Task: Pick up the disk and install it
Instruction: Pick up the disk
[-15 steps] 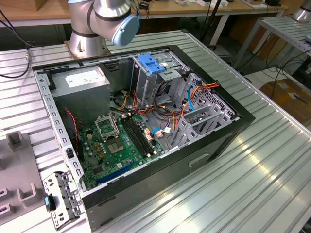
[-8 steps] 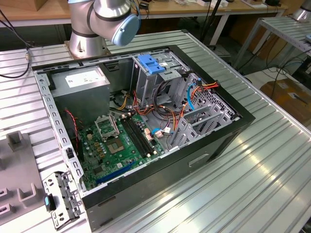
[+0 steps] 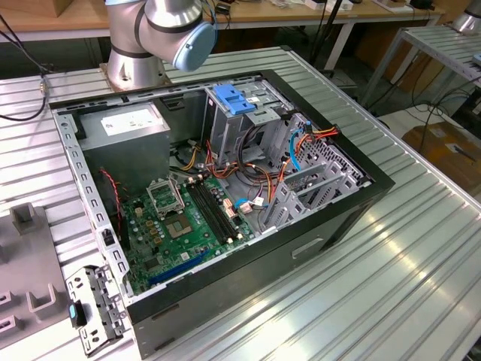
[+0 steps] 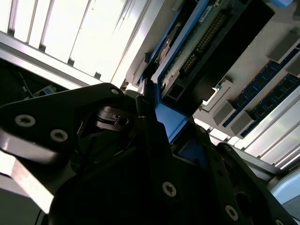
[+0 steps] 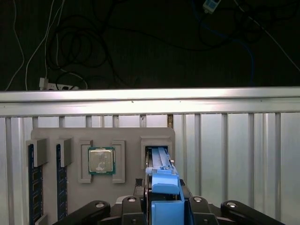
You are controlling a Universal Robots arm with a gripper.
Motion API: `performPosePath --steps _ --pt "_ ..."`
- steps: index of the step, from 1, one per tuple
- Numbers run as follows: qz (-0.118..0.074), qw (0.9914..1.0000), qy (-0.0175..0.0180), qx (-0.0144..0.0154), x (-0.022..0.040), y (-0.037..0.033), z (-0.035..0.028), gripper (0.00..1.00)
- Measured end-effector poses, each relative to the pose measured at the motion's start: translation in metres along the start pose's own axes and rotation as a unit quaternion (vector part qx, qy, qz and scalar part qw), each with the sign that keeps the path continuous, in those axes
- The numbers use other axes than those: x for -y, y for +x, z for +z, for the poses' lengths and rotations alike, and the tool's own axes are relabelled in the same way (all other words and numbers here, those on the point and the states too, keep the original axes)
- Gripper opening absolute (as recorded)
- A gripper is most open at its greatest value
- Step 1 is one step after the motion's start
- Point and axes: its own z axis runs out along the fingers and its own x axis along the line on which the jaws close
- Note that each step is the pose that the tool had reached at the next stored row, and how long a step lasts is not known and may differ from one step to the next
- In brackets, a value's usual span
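Note:
The disk (image 5: 165, 180) stands on edge in the first wrist view, its bright blue carrier rail toward the camera, over a slot in the grey parts tray (image 5: 51, 133). My gripper (image 5: 164, 199) is shut on it, with a black finger against each side of the carrier. The second wrist view shows the disk's (image 4: 197, 51) green circuit-board side and blue rail, gripped by my gripper (image 4: 154, 117). In the exterior view, the open computer case (image 3: 338, 218) lies on the table with a drive cage (image 3: 240, 120) topped by a blue plastic piece.
The tray also holds a processor chip (image 5: 101, 160) and memory sticks (image 5: 32, 183). In the case are a green motherboard (image 3: 184, 222), a grey power supply box (image 3: 124, 124) and loose cables (image 3: 301, 143). A metal bracket with a small blue latch (image 3: 74, 312) lies by the case's near corner. The arm's base (image 3: 135, 53) stands behind the case.

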Motion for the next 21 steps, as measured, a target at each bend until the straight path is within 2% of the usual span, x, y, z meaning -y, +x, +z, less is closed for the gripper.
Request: performPosePath --steps 7,10,18,21 --pt "0.000 1.00000 0.0005 0.0002 0.0001 0.0000 -0.0005 0.37" --pt "0.000 1.00000 0.0002 0.0000 0.0001 0.0000 -0.0035 0.37" --pt "0.000 1.00000 0.0001 -0.0010 0.0002 0.0002 -0.0198 0.37" --pt "0.000 1.00000 0.0000 -0.0013 0.0004 0.0003 -0.0315 0.37"
